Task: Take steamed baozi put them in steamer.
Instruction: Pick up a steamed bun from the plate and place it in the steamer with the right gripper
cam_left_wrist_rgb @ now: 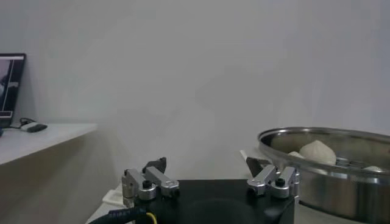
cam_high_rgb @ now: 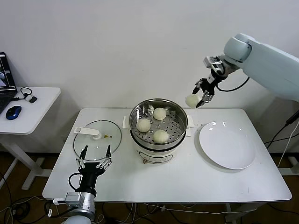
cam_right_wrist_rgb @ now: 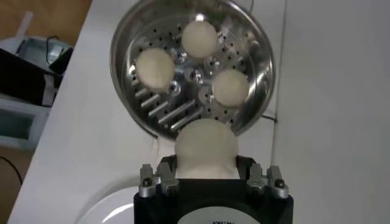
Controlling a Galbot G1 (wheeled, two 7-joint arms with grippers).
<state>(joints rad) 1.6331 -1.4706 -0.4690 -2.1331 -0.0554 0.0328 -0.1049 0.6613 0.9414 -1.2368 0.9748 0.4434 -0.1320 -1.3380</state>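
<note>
Cream-white dough of the fourth baozi (cam_high_rgb: 191, 100) sat clamped between the closed-in fingers of the right gripper (cam_high_rgb: 200, 98), held in the air above and just beyond the rim of the steamer (cam_high_rgb: 180, 128), apparently high enough to clear the rim. Three baozi (cam_high_rgb: 144, 125) (cam_high_rgb: 160, 113) (cam_high_rgb: 160, 136) already lay apart on its perforated floor, leaving a free spot. With the white plate (cam_high_rgb: 227, 145) bare, the left gripper (cam_high_rgb: 95, 157) waited spread open and empty over the glass lid (cam_high_rgb: 97, 138), clear of the delivery path.
</note>
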